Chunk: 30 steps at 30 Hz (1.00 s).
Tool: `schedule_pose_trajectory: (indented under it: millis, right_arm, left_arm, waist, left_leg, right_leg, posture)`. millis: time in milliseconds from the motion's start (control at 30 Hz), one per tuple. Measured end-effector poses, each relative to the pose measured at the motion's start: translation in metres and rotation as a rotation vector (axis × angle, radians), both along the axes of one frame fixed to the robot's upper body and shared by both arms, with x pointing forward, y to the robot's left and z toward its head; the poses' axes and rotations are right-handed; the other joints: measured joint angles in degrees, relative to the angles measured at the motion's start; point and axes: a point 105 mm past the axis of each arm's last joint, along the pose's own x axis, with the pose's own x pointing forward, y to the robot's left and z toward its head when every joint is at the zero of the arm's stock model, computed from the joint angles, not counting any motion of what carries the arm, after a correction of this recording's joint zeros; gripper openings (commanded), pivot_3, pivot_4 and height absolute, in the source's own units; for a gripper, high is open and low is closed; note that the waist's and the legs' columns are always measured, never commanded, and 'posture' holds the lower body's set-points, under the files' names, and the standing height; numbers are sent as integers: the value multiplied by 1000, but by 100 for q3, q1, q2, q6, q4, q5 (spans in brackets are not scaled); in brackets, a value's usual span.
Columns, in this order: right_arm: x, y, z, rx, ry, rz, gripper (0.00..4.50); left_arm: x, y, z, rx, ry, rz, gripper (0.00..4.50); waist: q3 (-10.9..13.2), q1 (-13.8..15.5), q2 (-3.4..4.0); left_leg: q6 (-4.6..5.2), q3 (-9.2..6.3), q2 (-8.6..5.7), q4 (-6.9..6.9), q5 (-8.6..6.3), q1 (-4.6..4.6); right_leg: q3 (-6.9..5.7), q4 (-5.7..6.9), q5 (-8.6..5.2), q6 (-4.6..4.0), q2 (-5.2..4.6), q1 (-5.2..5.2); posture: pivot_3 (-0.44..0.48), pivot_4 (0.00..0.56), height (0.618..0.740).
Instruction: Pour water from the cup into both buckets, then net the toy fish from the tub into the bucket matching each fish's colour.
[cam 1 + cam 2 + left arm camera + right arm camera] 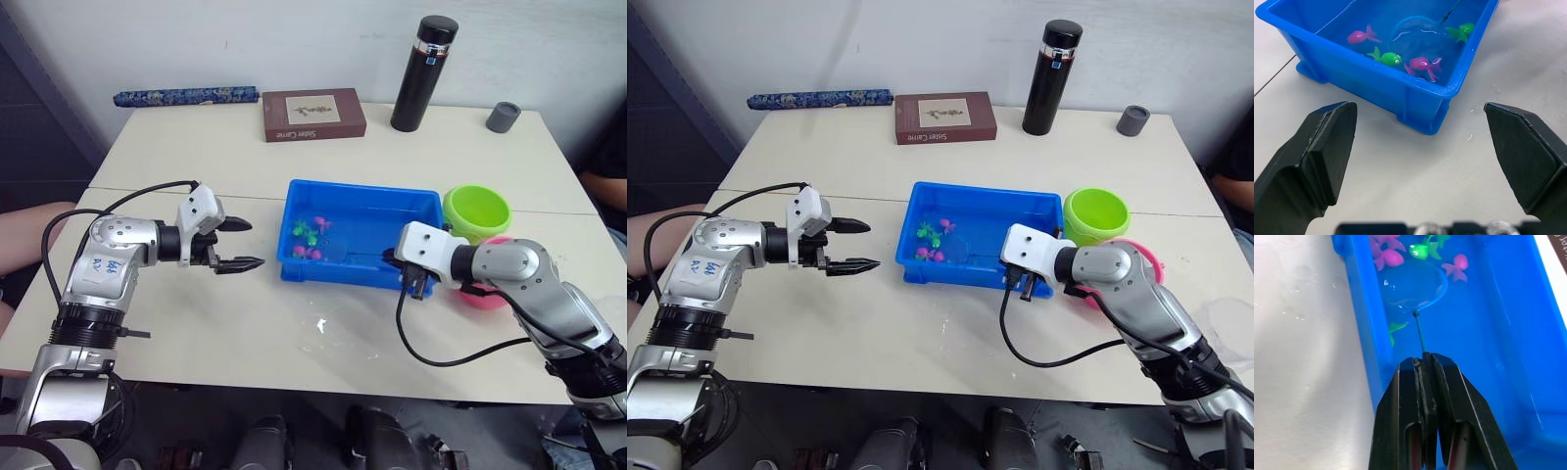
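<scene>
The blue tub (411,204) sits mid-table with water and several toy fish, such as a pink one (1422,63) and a green one (1388,58). The net's blue hoop (1413,284) lies in the water next to them. My right gripper (1424,360) is shut on the net's thin wire handle (1420,335) at the tub's right end. Right of the tub stands the green bucket (476,211). The pink bucket (487,294) is partly hidden behind my right arm. My left gripper (255,243) hovers open left of the tub, holding nothing. A see-through cup (1229,321) shows faintly at the table's right edge.
Along the back of the table stand a tall black flask (423,73), a small grey cup (504,117), a brown book (313,115) and a blue patterned roll (184,96). Water drops lie on the table in front of the tub. A person's limb (24,235) is at the left edge.
</scene>
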Motion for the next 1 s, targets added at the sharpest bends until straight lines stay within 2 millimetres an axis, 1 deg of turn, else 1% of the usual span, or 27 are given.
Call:
schedule_pose_trajectory:
  millis: [167,367,467,600,733,867,1000]
  right_arm:
    - [-1,-3,0,98,76,-48,0]
    - [-7,-6,3,325,231,-140,0]
    - [-10,-9,4,378,283,-175,0]
    - [-15,-14,10,441,326,-207,0]
    - [-22,-26,16,476,324,-254,0]
    - [-36,-49,28,501,264,-338,0]
    - [-58,-75,46,524,176,-439,0]
  left_arm:
    - [0,0,0,-1,2,1,4473]
    - [0,0,0,-1,1,0,4473]
    - [0,-1,0,-3,0,-3,4473]
    - [2,-9,3,-22,-12,-25,4473]
    - [1,-25,9,-80,-4,-84,4473]
    - [-5,-49,12,-160,37,-181,4473]
    - [-7,-78,26,-212,32,-288,4473]
  waist:
    - [0,1,0]
    - [0,4,0]
    - [0,4,0]
    - [0,14,0]
    - [0,30,0]
    - [0,41,0]
    - [0,40,0]
  left_leg:
    - [0,0,0,1,0,-1]
    - [0,-2,0,1,0,-1]
    - [0,-2,-1,1,0,-1]
    - [0,-3,-1,1,0,-2]
    - [0,-4,-4,0,0,-5]
    - [0,-7,-5,1,0,-8]
    - [1,-5,-5,3,0,-5]
  right_leg:
    - [0,0,0,0,0,0]
    - [-1,1,0,0,0,0]
    - [-1,1,0,0,0,0]
    - [-2,1,0,0,0,0]
    - [-4,-1,0,0,-2,0]
    - [-7,-1,0,0,-3,0]
    - [-4,2,0,1,-1,2]
  posture:
    - [0,150,740]
    - [0,150,740]
    - [0,150,740]
    - [0,150,740]
    - [0,150,740]
    - [0,150,740]
    - [0,150,740]
